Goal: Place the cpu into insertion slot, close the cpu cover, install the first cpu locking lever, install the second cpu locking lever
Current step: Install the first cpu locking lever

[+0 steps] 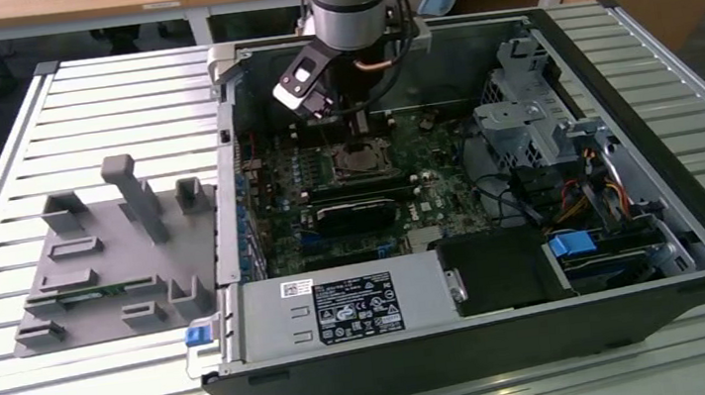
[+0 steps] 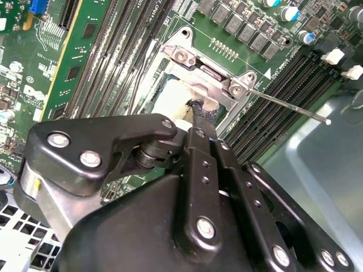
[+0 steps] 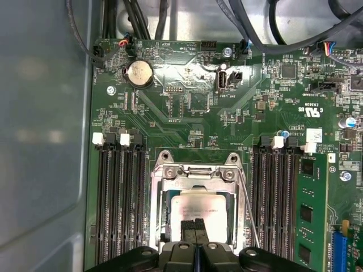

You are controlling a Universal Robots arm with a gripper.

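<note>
The cpu lies flat in the insertion slot on the green motherboard, its silvery top showing through a square window. The cpu cover is down around it, with its hinge screws toward the case wall. My gripper is shut, the black fingertips pressed together right over the chip's top, with nothing held between them. In the exterior view the gripper hangs just behind the socket. One thin locking lever sticks out at an angle beside the socket.
Long black memory slots flank the socket, with a green memory stick on one side. The case wall stands close by. A power supply, a drive cage and cables fill the case. A grey fixture lies at the exterior view's left.
</note>
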